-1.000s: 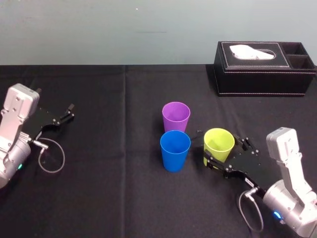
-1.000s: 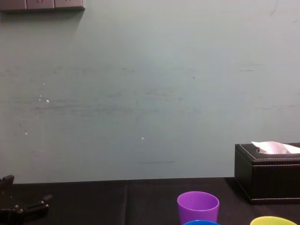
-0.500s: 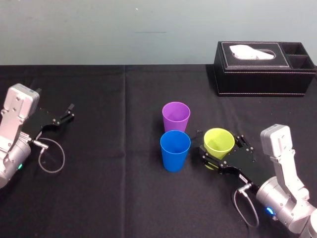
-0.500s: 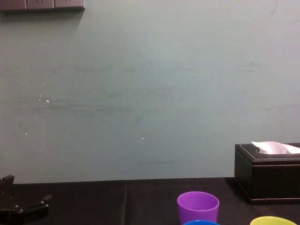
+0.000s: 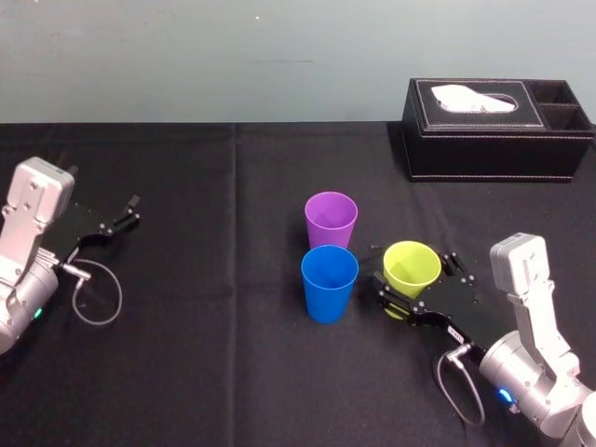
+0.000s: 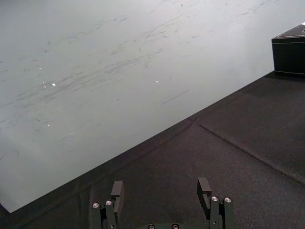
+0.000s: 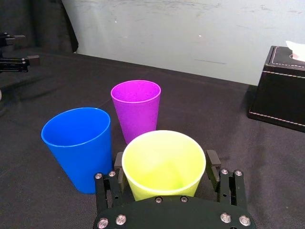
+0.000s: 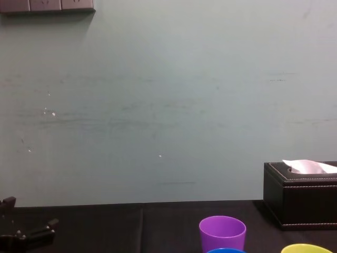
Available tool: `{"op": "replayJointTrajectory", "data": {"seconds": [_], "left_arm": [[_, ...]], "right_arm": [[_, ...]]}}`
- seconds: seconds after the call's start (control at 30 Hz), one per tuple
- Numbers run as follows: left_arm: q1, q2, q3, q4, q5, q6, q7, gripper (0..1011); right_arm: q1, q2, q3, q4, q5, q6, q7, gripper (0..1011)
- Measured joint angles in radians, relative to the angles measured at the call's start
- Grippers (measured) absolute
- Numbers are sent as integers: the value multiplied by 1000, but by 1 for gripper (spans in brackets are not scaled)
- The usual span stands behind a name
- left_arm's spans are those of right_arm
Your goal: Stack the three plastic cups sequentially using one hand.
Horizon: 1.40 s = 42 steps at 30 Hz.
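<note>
A table (image 5: pixel 205 354) under a black cloth is carrying four things. The purple cup (image 5: pixel 331 220) is standing upright near the middle. The blue cup (image 5: pixel 329 282) is standing just nearer the robot, and the yellow-green cup (image 5: pixel 411 270) is seemingly resting to its right. A black tissue box (image 5: pixel 496 140) is sitting at the far right.

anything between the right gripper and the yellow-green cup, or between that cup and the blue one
Nothing visible but a gripper finger. The right gripper is open, its fingers either side of the yellow-green cup, and only its left finger stands between that cup and the blue cup. The purple cup stands behind the blue one, off that line.
</note>
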Motion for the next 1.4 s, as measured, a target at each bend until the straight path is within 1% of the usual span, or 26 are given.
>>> {"op": "replayJointTrajectory", "data": {"seconds": [0.07, 0.17, 0.23, 0.27, 0.3, 0.37, 0.57, 0.7, 0.83, 0.93, 1.0, 1.1, 1.13, 1.2, 1.23, 1.27, 1.33, 1.37, 1.4], "left_arm": [[0, 0, 0, 0, 0, 0, 0, 1011], [0, 0, 0, 0, 0, 0, 0, 1011], [0, 0, 0, 0, 0, 0, 0, 1011], [0, 0, 0, 0, 0, 0, 0, 1011], [0, 0, 0, 0, 0, 0, 0, 1011], [0, 0, 0, 0, 0, 0, 0, 1011], [0, 0, 0, 0, 0, 0, 0, 1011], [0, 0, 0, 0, 0, 0, 0, 1011], [0, 0, 0, 0, 0, 0, 0, 1011], [0, 0, 0, 0, 0, 0, 0, 1011], [0, 0, 0, 0, 0, 0, 0, 1011], [0, 0, 0, 0, 0, 0, 0, 1011], [0, 0, 0, 0, 0, 0, 0, 1011], [0, 0, 0, 0, 0, 0, 0, 1011], [0, 0, 0, 0, 0, 0, 0, 1011], [0, 0, 0, 0, 0, 0, 0, 1012], [0, 0, 0, 0, 0, 0, 0, 1011], [0, 0, 0, 0, 0, 0, 0, 1011], [0, 0, 0, 0, 0, 0, 0, 1011]], "right_arm": [[0, 1, 0, -1, 0, 0, 0, 995], [0, 1, -1, -1, 1, 0, 0, 930], [-1, 2, -1, -1, 1, 0, -1, 906], [-1, 2, -1, -2, 1, 0, -1, 860], [-1, 2, -1, -2, 1, 0, -1, 860], [-1, 2, -1, -2, 1, 0, -1, 783], [-2, 3, 0, -4, 1, 0, -2, 752], [-3, 4, 14, -17, -5, 4, 0, 741], [4, 10, 32, -41, -21, 22, 5, 741], [25, 13, 53, -61, -28, 45, 13, 741], [39, 13, 58, -66, -28, 57, 22, 741], [73, 10, 64, -69, -27, 83, 40, 741], [93, 3, 66, -68, -25, 96, 51, 741], [127, -9, 65, -63, -20, 115, 66, 741], [127, -9, 65, -63, -20, 115, 66, 741], [150, -17, 62, -57, -18, 128, 76, 741], [174, -25, 57, -49, -17, 138, 83, 741], [199, -34, 50, -40, -15, 150, 91, 741], [212, -38, 46, -35, -14, 156, 94, 741]]}}
